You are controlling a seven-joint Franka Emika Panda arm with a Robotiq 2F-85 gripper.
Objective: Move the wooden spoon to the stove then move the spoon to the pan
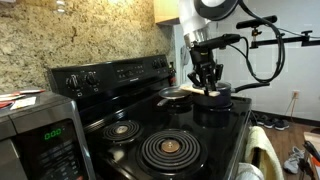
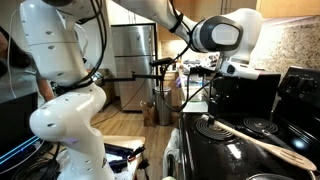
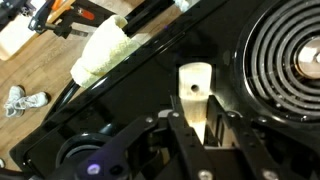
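My gripper (image 3: 200, 108) is shut on the handle of the wooden spoon (image 3: 195, 80). The handle's end, with a small hole, sticks out past the fingers over the glossy black stove (image 3: 125, 95). In an exterior view my gripper (image 1: 207, 85) hangs low over the back of the stove (image 1: 215, 135), just right of the small silvery pan (image 1: 175, 97). A long tan wooden shaft, apparently the spoon (image 2: 280, 150), crosses the stove top (image 2: 215, 150) in an exterior view. I cannot tell whether the spoon touches the stove.
A dark lidded saucepan (image 1: 216, 101) stands behind my gripper. Coil burners (image 1: 170, 148) (image 3: 290, 60) fill the stove top. A grey microwave (image 1: 40, 135) stands at the near left. A cream towel (image 3: 105, 50) hangs at the stove's edge, with floor beyond it.
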